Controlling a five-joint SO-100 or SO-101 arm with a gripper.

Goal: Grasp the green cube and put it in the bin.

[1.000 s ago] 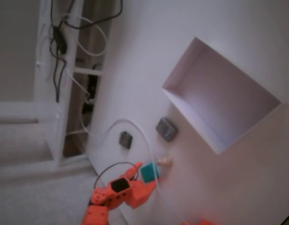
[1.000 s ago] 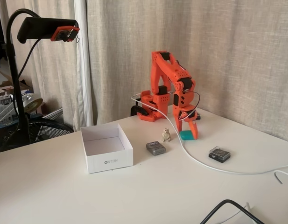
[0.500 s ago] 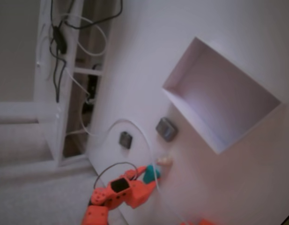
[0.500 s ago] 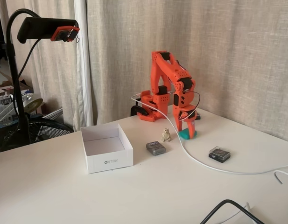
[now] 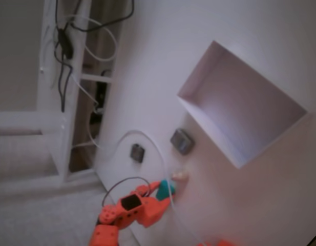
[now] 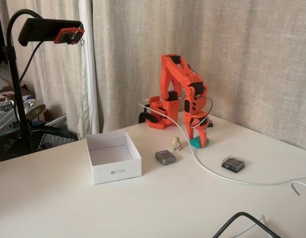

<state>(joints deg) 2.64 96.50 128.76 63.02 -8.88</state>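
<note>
A: The gripper (image 6: pixel 201 141) is down at the table, its orange fingers either side of the green cube (image 6: pixel 196 144), which sits on the white tabletop (image 6: pixel 157 198) just in front of the arm's base.

B: Closed on it, or only around it?

A: Hard to call. In the front fixed view the fingers look pressed against the cube's sides, but I can't tell whether the pinch is firm. The other fixed view is too blurred to help: just a teal patch (image 5: pixel 163 189) at the tip of the orange arm (image 5: pixel 132 210).

B: So this is the grasping step.

A: I'd say so. Next comes a sure squeeze, a straight lift, then a swing across to the bin (image 6: pixel 114 171), which stands open and empty well off to the left in this view.

B: Anything in the way?

A: A small beige figurine (image 6: pixel 176 144) and a grey square block (image 6: pixel 165 157) lie between cube and bin, and a white cable (image 6: pixel 212 173) trails close past the gripper. Lift high, I'd advise.

B: And the room?

A: Beige curtains (image 6: pixel 242 54) behind, a camera on a black stand (image 6: pixel 16 99) at the left, a small dark square piece (image 6: pixel 232 163) off to the right.
</note>
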